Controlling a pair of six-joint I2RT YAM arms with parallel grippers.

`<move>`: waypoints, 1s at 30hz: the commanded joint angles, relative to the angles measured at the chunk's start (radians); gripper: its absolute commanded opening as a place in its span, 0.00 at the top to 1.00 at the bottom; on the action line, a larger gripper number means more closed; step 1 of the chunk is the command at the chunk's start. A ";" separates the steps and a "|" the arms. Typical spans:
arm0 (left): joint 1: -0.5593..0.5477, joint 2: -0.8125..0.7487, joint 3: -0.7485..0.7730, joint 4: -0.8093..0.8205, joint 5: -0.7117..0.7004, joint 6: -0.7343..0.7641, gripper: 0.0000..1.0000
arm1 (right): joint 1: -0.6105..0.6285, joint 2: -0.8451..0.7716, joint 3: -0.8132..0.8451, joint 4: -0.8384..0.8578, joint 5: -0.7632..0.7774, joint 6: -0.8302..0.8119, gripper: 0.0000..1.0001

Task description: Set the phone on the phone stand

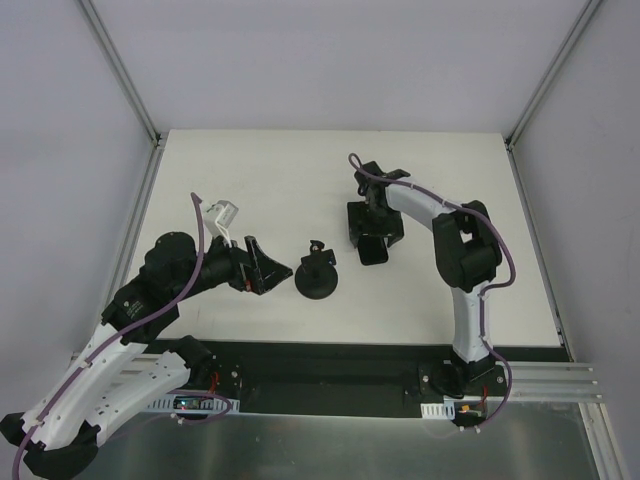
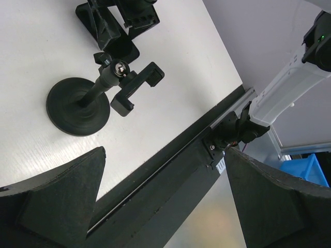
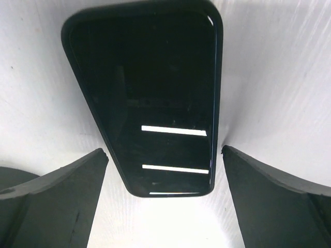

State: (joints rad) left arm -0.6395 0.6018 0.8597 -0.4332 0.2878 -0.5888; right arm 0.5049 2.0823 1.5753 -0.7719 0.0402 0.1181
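Note:
The black phone point(image 3: 150, 98) lies flat on the white table, screen up. My right gripper point(image 3: 164, 151) is open, one finger on each side of the phone's near end, not touching it. In the top view the right gripper point(image 1: 374, 228) hovers over the phone point(image 1: 372, 254). The phone stand point(image 1: 318, 276) stands upright left of the phone, with its disc base point(image 2: 77, 106) and empty clamp bracket point(image 2: 135, 88) in the left wrist view. My left gripper point(image 1: 272, 268) is open and empty, just left of the stand; in its wrist view it point(image 2: 164, 151) is back from the stand.
A black strip point(image 1: 330, 360) runs along the table's near edge by the arm bases. Aluminium frame posts point(image 1: 120, 70) and white walls enclose the table on three sides. A blue bin point(image 2: 310, 170) sits off the table.

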 commanded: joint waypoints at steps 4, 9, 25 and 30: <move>0.006 -0.017 0.030 0.002 -0.004 0.004 0.03 | 0.000 0.056 0.086 -0.092 0.067 -0.020 0.02; 0.006 -0.016 0.041 -0.013 0.001 0.007 0.04 | 0.007 0.068 0.078 -0.084 0.078 -0.018 0.06; 0.006 -0.056 0.044 -0.030 -0.006 -0.012 0.03 | 0.029 0.070 0.051 -0.080 0.085 -0.035 0.46; 0.008 -0.036 0.056 -0.053 0.005 -0.031 0.05 | 0.035 -0.004 -0.021 -0.009 0.115 -0.038 0.72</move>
State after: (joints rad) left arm -0.6395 0.5564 0.8768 -0.4686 0.2836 -0.5930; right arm 0.5285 2.1277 1.6226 -0.7986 0.0978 0.0891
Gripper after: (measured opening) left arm 0.953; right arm 0.742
